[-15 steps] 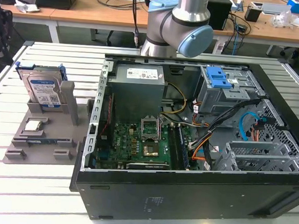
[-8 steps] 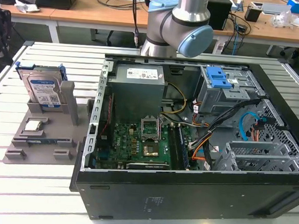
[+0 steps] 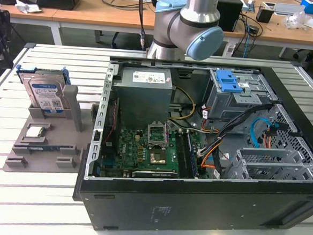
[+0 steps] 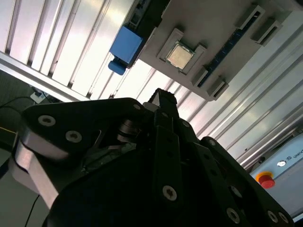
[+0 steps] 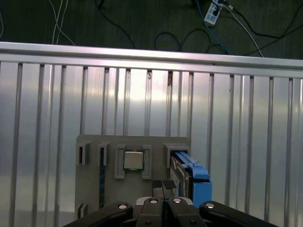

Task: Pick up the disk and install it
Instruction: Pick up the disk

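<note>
The disk (image 3: 45, 94), a silver drive with a white-and-blue label and a blue frame, stands upright in a slot of the grey holder (image 3: 46, 153) at the exterior view's left. In the first wrist view my gripper (image 5: 163, 185) hangs high above the holder (image 5: 92, 146), its fingers closed together with nothing between them, and the disk (image 5: 190, 174) shows edge-on just beside the fingertips. The second wrist view looks past the gripper (image 4: 162, 97) to the disk's blue frame (image 4: 125, 46).
A small square chip (image 3: 34, 132) lies in the holder near the disk. An open computer case (image 3: 194, 195) fills the exterior view's right, with a grey drive bay with a blue top (image 3: 231, 82) inside. The ribbed metal table (image 3: 32, 205) surrounds both.
</note>
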Robot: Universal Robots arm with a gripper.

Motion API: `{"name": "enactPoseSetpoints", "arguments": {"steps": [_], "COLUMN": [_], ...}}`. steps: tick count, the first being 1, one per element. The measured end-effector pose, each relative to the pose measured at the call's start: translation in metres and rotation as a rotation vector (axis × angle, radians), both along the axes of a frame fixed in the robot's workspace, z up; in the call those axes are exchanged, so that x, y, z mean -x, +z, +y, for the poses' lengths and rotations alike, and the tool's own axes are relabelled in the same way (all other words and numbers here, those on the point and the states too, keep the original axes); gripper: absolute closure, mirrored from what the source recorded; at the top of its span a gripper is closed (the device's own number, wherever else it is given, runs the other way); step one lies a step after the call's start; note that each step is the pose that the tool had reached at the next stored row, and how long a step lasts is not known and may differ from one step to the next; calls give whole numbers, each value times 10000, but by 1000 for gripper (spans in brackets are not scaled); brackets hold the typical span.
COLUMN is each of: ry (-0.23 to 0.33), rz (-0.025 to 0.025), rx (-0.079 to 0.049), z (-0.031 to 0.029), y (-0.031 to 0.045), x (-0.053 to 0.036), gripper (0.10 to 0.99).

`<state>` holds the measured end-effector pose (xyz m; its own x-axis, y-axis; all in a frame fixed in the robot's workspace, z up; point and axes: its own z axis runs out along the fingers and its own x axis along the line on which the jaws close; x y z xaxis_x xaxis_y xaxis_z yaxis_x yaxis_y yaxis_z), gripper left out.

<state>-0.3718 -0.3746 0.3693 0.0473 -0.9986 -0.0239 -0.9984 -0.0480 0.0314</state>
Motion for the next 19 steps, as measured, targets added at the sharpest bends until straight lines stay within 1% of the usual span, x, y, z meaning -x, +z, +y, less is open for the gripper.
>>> {"name": "enactPoseSetpoints", "arguments": {"steps": [3, 4, 5, 6, 7, 10, 11, 12, 19], "ry": [6, 8, 9, 11, 12, 18, 19, 20, 18], "rz": [0, 0, 0, 0, 0, 0, 0, 0, 0], "rx": [0, 0, 0, 0, 0, 0, 0, 0, 0], "z": [0, 0, 0, 0, 0, 0, 0, 0, 0], "y": [0, 0, 0, 0, 0, 0, 0, 0, -1], "x": [0, 0, 0, 0, 0, 0, 0, 0, 0], "gripper": [973, 918, 918, 851, 851, 671, 671, 604, 604]}}
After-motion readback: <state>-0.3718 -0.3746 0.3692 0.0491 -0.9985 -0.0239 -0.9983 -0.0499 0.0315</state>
